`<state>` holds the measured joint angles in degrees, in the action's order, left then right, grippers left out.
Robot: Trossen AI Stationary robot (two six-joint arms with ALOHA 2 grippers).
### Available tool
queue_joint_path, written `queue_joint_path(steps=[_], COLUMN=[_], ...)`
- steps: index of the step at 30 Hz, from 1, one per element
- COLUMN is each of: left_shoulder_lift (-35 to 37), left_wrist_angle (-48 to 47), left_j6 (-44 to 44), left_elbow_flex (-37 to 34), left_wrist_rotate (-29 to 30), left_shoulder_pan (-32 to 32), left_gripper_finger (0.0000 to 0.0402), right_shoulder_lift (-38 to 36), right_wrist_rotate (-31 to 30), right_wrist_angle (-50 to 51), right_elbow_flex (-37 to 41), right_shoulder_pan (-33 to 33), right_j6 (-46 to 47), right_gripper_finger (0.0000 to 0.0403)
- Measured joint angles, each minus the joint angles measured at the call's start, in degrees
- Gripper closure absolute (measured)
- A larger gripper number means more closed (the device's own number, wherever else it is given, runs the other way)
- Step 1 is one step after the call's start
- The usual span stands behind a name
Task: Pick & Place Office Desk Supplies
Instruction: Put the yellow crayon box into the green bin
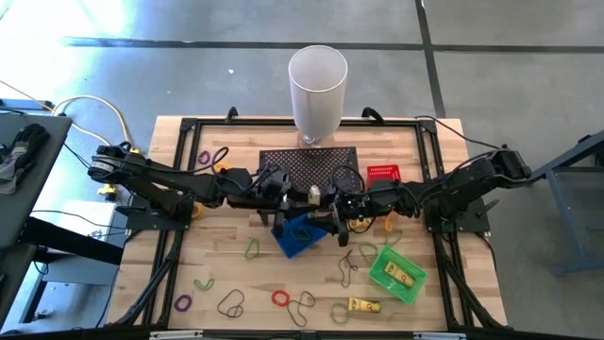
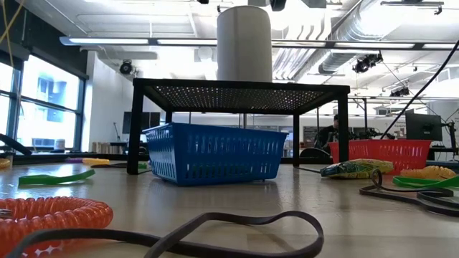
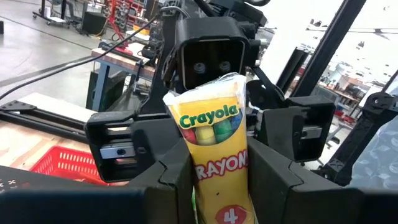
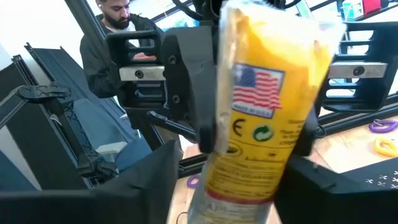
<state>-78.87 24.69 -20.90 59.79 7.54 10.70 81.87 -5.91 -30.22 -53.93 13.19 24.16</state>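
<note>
Crayon pack [image 3: 214, 155], long axis upright between left gripper [image 3: 217, 186] and right gripper [image 4: 249, 180].

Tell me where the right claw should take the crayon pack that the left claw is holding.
Probably by the free top end of the crayon pack, since the left claw is shut on its lower half. Come head-on from the side facing the left claw: the right claw stands there open, one finger on each side of the flat pack, so it can close on the side edges.
</note>
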Motion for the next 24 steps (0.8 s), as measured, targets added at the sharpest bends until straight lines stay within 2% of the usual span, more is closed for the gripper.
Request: queue_joint_path(steps=[7, 12, 18, 20, 24], left_shoulder_lift=[0.0, 0.0, 0.0, 0.0, 0.0], left_wrist_angle=[0.0, 0.0, 0.0, 0.0, 0.0], left_j6=[0.1, 0.1, -0.3, -0.3, -0.2], left_elbow_flex=[0.0, 0.0, 0.0, 0.0, 0.0], left_wrist_rotate=[-0.3, -0.3, 0.1, 0.1, 0.1], left_shoulder_pan=[0.0, 0.0, 0.0, 0.0, 0.1], left_gripper_finger=[0.0288, 0.0285, 0.0284, 0.0281, 0.0253], right_shoulder_lift=[0.0, 0.0, 0.0, 0.0, 0.0], right_wrist_rotate=[0.6, 1.2, 1.6, 1.6, 1.6], right_wrist_angle=[0.2, 0.1, 0.0, 0.0, 0.0], right_elbow_flex=[0.0, 0.0, 0.0, 0.0, 0.0], right_shoulder_pan=[0.0, 0.0, 0.0, 0.0, 0.0], right_j6=[0.5, 0.4, 0.9, 0.9, 0.9], right_gripper_finger=[0.0305, 0.0306, 0.0264, 0.0269, 0.0306])
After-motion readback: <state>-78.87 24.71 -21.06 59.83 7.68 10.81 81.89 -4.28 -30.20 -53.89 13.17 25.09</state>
